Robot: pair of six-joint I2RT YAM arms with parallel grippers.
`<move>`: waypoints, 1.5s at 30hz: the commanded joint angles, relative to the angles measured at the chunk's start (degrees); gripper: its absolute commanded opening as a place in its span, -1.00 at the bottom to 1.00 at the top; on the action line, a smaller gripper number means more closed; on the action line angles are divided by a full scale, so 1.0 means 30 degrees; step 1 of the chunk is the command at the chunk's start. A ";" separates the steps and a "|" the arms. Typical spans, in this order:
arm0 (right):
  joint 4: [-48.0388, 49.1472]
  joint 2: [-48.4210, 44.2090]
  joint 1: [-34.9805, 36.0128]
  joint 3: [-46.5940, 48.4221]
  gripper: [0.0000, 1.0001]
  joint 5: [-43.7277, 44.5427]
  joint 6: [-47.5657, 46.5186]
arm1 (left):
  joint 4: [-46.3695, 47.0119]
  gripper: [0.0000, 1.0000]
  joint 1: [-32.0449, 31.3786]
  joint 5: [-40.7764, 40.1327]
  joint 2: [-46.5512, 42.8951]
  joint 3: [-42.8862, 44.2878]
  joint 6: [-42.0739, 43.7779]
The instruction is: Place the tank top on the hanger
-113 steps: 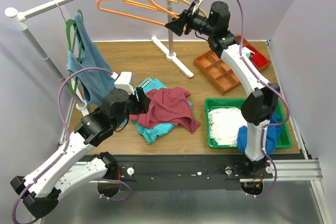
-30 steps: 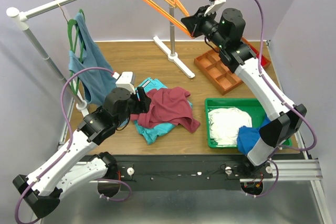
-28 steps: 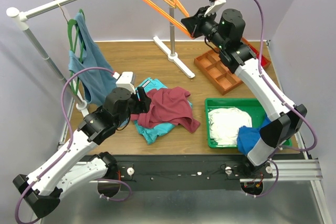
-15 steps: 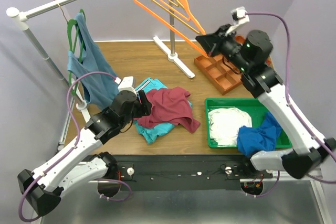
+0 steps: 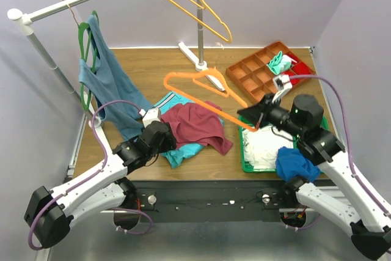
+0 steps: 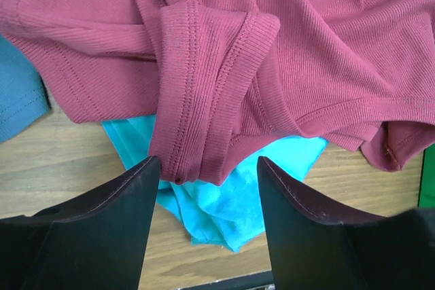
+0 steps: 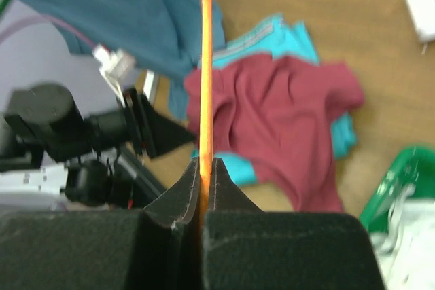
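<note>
With the right end effector (image 5: 251,124) clamped on the orange plastic hanger (image 7: 204,66), close the spread-apart left end effector (image 6: 207,168) on the strap hem of the maroon ribbed tank top (image 5: 198,123), crumpled near the worktop's (image 5: 153,65) near edge, without catching the turquoise garment (image 6: 224,208) beneath.

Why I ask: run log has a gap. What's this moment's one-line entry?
left pincer: open over tank top hem | right pincer: shut on hanger | tank top: not on hanger
</note>
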 commanded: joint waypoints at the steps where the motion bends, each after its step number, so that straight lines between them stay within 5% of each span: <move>1: -0.2678 -0.2694 0.0175 -0.1710 -0.99 -0.0211 0.1293 | 0.1181 0.33 -0.0555 -0.2005 0.0629 0.0348 -0.0536; 10: -0.7865 -0.5859 0.0175 -0.0836 -0.99 0.1986 0.1937 | 0.1096 0.29 -0.0936 -0.4287 0.2243 0.0992 -0.0535; 23: -1.0449 -0.7006 0.0175 -0.0424 -0.99 0.2546 0.2729 | -0.1074 0.33 -0.2136 -0.6487 0.4405 0.4332 0.0987; 45: -1.0128 -0.6860 0.0175 -0.0922 -0.99 0.0555 0.2437 | 0.0743 -0.20 -0.2197 -0.6839 0.8570 0.5388 0.1749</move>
